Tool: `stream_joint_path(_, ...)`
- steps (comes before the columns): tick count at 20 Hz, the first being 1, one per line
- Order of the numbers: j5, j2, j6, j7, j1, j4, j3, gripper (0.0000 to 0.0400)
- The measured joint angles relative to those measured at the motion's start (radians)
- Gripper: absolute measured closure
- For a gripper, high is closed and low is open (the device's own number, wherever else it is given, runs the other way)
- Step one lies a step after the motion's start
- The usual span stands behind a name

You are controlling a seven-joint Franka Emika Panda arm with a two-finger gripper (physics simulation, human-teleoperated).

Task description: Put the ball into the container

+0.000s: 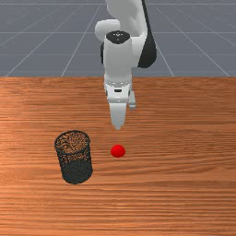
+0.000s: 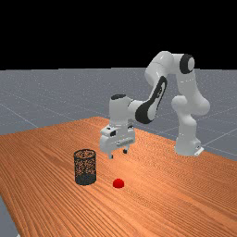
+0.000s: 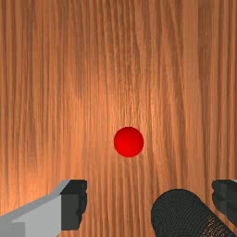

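Observation:
In the far view my gripper [image 2: 118, 154] hangs above the table, pointing down, with its two fingers apart and nothing held. The wrist view has the gripper [image 3: 149, 203] with its fingers wide open. The red ball [image 1: 118, 151] rests on the wood, below and a little forward of the fingertips, and the wrist view places the ball [image 3: 128, 142] ahead of the gap between them. A black mesh container [image 1: 76, 171] stands upright to the ball's left in the front view. The container [image 2: 85, 177] has its round top open, and the ball [image 2: 118, 183] lies outside it.
The wooden table [image 1: 184, 152] extends around the ball and container. In the far view the table's near-left edge runs down past the container's side, some way off. The arm reaches in from the far view's right, above the tabletop.

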Motion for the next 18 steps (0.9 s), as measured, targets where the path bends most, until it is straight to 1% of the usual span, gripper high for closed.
stream_joint_path(1, 0.000, 0.000, 0.000, 0.000, 0.000, 0.000, 0.000, 0.0157)
stream_joint_path(2, 0.000, 0.000, 0.000, 0.000, 0.000, 0.000, 0.000, 0.0252)
stream_joint_path(3, 0.000, 0.000, 0.000, 0.000, 0.000, 0.000, 0.000, 0.0310)
stream_joint_path(4, 0.000, 0.000, 0.000, 0.000, 0.000, 0.000, 0.000, 0.0346)
stream_joint_path(5, 0.000, 0.000, 0.000, 0.000, 0.000, 0.000, 0.000, 0.0367)
stream_joint_path(6, 0.003, 0.000, 0.000, 0.042, 0.007, 0.000, -0.006, 0.0223)
stream_joint_path(7, 0.000, 0.002, 0.004, 0.016, 0.005, 0.000, -0.001, 0.0135)
stream_joint_path(8, 0.000, 0.002, 0.002, 0.008, 0.004, -0.001, 0.001, 0.0082)
stream_joint_path(9, -0.009, 0.000, 0.005, 0.015, 0.008, -0.005, -0.003, 0.0050)
stream_joint_path(10, -0.021, 0.001, 0.007, 0.026, 0.013, -0.005, -0.008, 0.0030)
stream_joint_path(12, -0.032, 0.007, 0.014, 0.036, 0.018, -0.006, -0.013, 0.0011)
stream_joint_path(14, -0.044, 0.020, 0.029, 0.048, 0.025, -0.007, -0.018, 0.0004)
stream_joint_path(15, -0.011, 0.037, -0.001, 0.017, 0.009, 0.015, -0.003, 0.0002)
stream_joint_path(18, -0.011, 0.064, 0.005, 0.017, 0.009, 0.024, -0.003, 0.0000)
